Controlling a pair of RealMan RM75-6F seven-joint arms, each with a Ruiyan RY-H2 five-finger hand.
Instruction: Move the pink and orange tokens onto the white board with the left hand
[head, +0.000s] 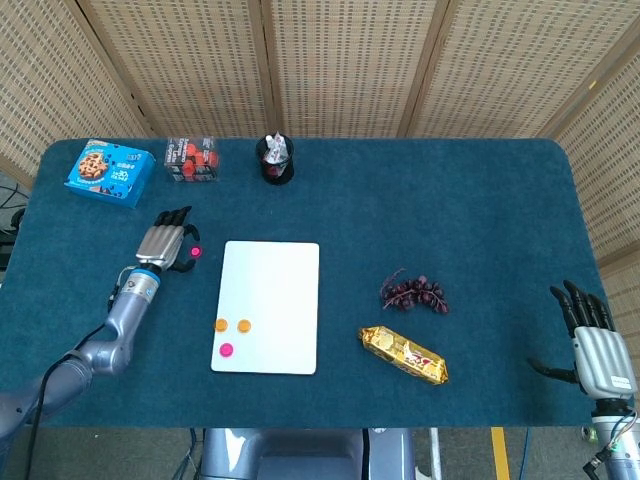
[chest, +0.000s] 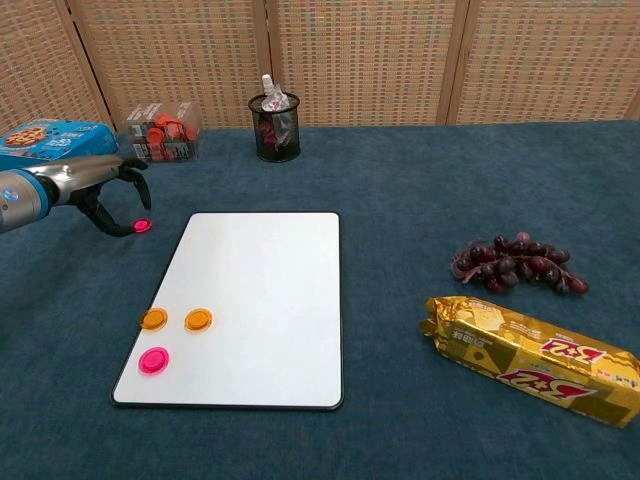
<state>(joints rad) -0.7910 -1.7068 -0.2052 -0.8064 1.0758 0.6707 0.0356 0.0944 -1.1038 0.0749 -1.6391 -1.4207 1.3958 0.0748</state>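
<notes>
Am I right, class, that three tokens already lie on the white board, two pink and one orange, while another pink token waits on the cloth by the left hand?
Not quite: the chest view shows two orange tokens and one pink token on the white board. The rest holds: another pink token lies on the cloth by the left hand.

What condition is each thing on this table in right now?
left hand: open, fingertips beside the loose pink token
loose pink token: on the cloth, off the white board
orange tokens: flat on board
pink token on board: flat
right hand: open, idle
foil snack pack: sealed
</notes>
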